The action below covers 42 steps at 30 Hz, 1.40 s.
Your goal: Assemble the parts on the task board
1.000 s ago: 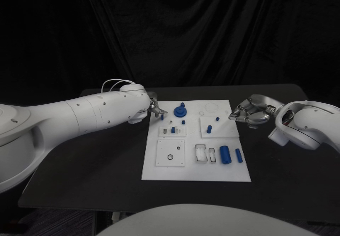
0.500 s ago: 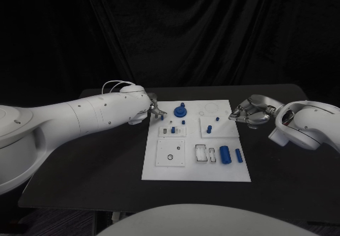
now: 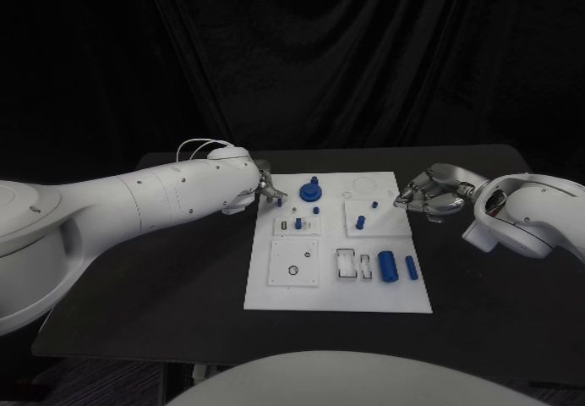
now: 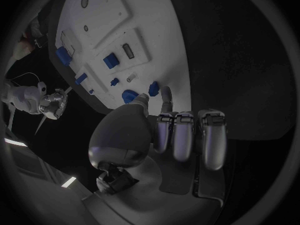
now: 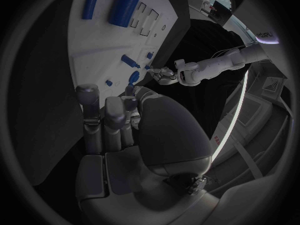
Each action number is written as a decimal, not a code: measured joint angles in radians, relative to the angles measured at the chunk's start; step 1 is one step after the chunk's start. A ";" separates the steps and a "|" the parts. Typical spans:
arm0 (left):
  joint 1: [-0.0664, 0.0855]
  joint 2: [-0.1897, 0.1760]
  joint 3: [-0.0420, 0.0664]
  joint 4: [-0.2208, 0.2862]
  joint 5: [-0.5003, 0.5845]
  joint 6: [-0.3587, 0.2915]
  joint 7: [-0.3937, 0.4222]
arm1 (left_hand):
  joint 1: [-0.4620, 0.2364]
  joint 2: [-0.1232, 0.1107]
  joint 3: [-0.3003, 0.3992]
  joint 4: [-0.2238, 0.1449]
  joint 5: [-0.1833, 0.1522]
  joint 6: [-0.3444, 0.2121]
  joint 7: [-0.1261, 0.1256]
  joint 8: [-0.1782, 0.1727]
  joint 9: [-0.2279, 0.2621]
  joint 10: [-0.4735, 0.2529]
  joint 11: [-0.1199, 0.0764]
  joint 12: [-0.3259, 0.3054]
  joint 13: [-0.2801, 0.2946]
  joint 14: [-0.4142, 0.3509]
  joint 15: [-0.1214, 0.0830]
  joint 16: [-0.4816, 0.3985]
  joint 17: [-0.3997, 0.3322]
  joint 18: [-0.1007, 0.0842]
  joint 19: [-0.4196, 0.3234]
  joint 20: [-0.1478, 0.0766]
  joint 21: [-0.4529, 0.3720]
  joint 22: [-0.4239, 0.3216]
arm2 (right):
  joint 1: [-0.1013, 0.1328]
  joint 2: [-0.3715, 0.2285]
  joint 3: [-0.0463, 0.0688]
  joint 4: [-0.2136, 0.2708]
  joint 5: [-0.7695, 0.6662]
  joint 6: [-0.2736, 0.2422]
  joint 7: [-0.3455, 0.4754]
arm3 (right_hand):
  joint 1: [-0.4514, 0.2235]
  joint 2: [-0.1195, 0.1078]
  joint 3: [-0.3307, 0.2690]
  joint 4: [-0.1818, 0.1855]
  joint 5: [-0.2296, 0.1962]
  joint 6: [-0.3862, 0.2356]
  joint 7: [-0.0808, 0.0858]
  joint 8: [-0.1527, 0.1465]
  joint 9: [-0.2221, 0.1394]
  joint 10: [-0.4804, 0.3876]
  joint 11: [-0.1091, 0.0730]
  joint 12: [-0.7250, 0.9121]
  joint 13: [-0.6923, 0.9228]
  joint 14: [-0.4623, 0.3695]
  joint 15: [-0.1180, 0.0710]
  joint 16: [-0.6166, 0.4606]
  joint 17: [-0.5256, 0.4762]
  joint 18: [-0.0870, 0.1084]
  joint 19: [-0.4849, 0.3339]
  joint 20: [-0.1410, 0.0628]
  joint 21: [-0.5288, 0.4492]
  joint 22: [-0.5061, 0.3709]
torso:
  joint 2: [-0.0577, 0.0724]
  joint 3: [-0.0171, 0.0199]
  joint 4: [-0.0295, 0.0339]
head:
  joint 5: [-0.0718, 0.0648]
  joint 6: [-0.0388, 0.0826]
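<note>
Head view: the white rectangular task board point(image 3: 338, 245) lies in the middle of the black table point(image 3: 159, 279). Several small blue parts stand in its upper half, among them a round blue knob-like part point(image 3: 309, 191) and a short blue peg point(image 3: 360, 222). A thick blue cylinder point(image 3: 388, 265) and a slim blue rod point(image 3: 411, 267) lie loose near the lower right, next to bare rectangular slots, and a square plate with a small oval hole sits lower left. By my judgement the assembly is partly done, with those loose pieces and open slots left. The left hand point(image 3: 267, 192) sits at the board's upper left edge, fingertips near a small blue part; the right hand point(image 3: 427, 196) rests just off the board's right edge with fingers curled in.

Left wrist view: the left hand point(image 4: 164, 130) has its fingers bent toward a small blue piece point(image 4: 154, 87) at the board's edge; whether they pinch it I cannot tell.

Right wrist view: the right hand point(image 5: 119, 120) is curled together on nothing, the board beyond it. Nothing blocks the board; the standing parts crowd the upper area
</note>
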 measured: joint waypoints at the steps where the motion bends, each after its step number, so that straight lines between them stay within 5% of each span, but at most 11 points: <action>1: 0.000 0.001 0.000 -0.002 0.000 0.000 0.001 | 0.000 0.000 0.000 0.000 0.004 0.000 0.000 0.000 0.001 0.000 0.000 0.000 0.000 0.000 0.000 0.000 0.000 0.000 0.000 0.000 0.000 0.000 | 0.000 0.000 0.000 0.000 0.000 0.001 0.000 | 0.000 0.000 0.000 0.000 0.000 0.000 0.000 0.000 0.000 0.000 0.000 0.000 0.000 0.000 0.000 0.000 0.000 0.000 0.000 0.000 0.000 0.000 | 0.000 0.0000 0.0000 | 0.000 0.000; 18: -0.005 0.011 0.000 -0.017 0.000 0.001 0.014 | 0.014 0.003 0.000 0.000 0.038 -0.011 0.004 -0.004 0.014 0.003 0.003 0.000 0.000 0.000 0.007 0.000 0.000 0.000 0.000 0.007 0.000 0.000 | 0.000 0.001 0.000 0.000 0.000 0.006 -0.002 | 0.000 0.000 0.003 -0.003 0.000 0.000 0.000 0.000 0.000 0.000 0.000 0.000 0.000 0.000 0.000 -0.004 -0.002 0.000 0.000 0.000 0.000 0.000 | 0.000 -0.0002 -0.0002 | -0.001 0.000; 36: -0.009 0.019 0.000 -0.023 0.001 0.008 0.016 | 0.070 -0.006 0.036 -0.008 0.146 -0.007 0.000 -0.017 0.029 0.003 0.003 0.000 0.000 0.000 0.007 0.000 0.000 0.000 0.000 0.007 0.000 0.000 | 0.000 0.004 0.000 -0.001 0.000 0.015 -0.010 | 0.003 -0.003 0.006 0.000 0.004 -0.004 0.004 0.000 0.001 -0.007 0.000 -0.004 -0.007 -0.004 -0.004 -0.008 -0.008 0.000 -0.003 -0.003 -0.012 -0.004 | 0.000 -0.0001 0.0002 | -0.005 0.000; 42: -0.010 0.019 0.000 -0.024 0.001 0.011 0.017 | 0.080 -0.012 0.056 -0.008 0.179 -0.007 0.000 -0.022 0.031 0.003 0.003 0.000 0.000 0.000 0.007 0.000 0.000 0.000 0.000 0.007 0.000 0.000 | 0.000 0.004 0.000 -0.001 0.000 0.019 -0.014 | 0.004 -0.004 0.008 -0.003 0.008 -0.004 0.004 0.000 0.001 -0.014 0.000 -0.008 -0.011 -0.007 0.000 -0.012 -0.011 0.016 -0.006 0.001 -0.016 -0.006 | 0.000 0.0000 0.0007 | -0.005 0.000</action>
